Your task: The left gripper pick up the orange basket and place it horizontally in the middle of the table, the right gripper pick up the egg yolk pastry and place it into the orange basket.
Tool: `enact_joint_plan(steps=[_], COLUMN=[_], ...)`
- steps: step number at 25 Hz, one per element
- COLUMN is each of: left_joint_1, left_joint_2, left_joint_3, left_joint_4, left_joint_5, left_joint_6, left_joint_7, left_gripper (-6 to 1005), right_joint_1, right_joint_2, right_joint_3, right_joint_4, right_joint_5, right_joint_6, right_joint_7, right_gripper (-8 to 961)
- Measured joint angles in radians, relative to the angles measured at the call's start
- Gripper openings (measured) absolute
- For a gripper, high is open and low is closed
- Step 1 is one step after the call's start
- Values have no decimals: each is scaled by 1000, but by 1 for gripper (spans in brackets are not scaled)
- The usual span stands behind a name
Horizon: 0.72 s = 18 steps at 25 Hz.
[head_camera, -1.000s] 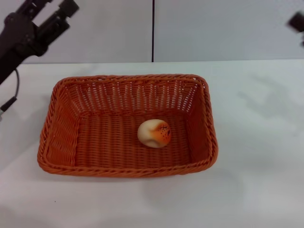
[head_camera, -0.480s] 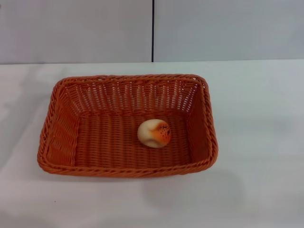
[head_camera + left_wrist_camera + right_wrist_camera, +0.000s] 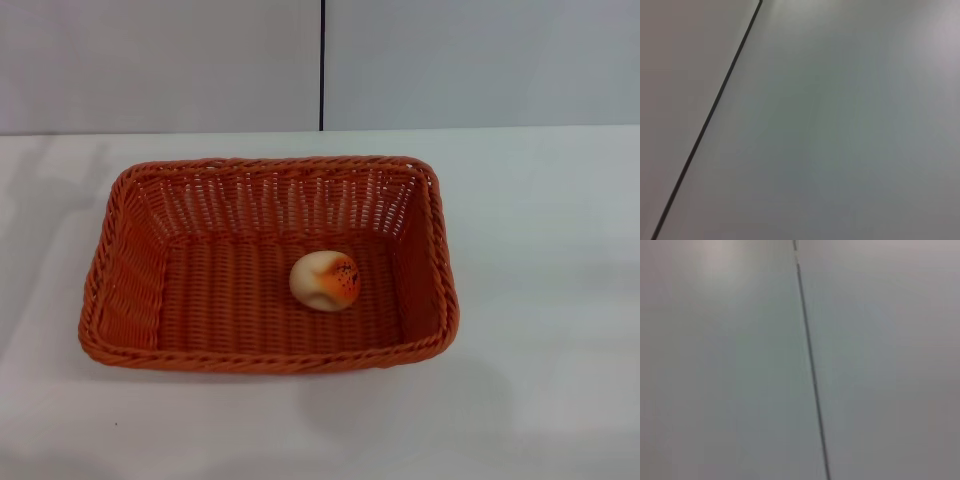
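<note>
The orange basket (image 3: 130, 290) lies lengthwise across the middle of the white table (image 3: 550, 300) in the head view. Inside it, right of centre on the woven floor, rests the egg yolk pastry (image 3: 324, 281), a cream bun with an orange speckled patch turned to the right. Neither gripper shows in any view. Both wrist views show only a pale wall with a thin dark seam (image 3: 705, 125) (image 3: 810, 365).
A grey wall with a dark vertical seam (image 3: 322, 65) rises behind the table's far edge. Bare tabletop surrounds the basket on all sides.
One second ago the left arm was at the upper left and the right gripper's tip at the upper right edge; both have since left the head view. Basket and pastry have not moved.
</note>
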<state>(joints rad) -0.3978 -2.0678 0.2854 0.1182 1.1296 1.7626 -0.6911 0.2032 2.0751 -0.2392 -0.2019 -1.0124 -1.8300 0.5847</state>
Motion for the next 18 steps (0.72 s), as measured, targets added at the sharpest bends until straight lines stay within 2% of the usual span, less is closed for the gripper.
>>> enact_joint_plan(steps=[18], left_joint_1=[-12], left_joint_2=[-1], left_joint_3=[-41], left_joint_4=[-72], left_joint_5=[-4], left_joint_6=[32], left_joint_7=[73], left_gripper=[784], right_joint_1=[24], right_joint_2=[2], right_joint_3=[123], right_joint_4=[102], right_joint_5=[11], right_joint_6=[2], right_joint_7=[-72], right_gripper=[708])
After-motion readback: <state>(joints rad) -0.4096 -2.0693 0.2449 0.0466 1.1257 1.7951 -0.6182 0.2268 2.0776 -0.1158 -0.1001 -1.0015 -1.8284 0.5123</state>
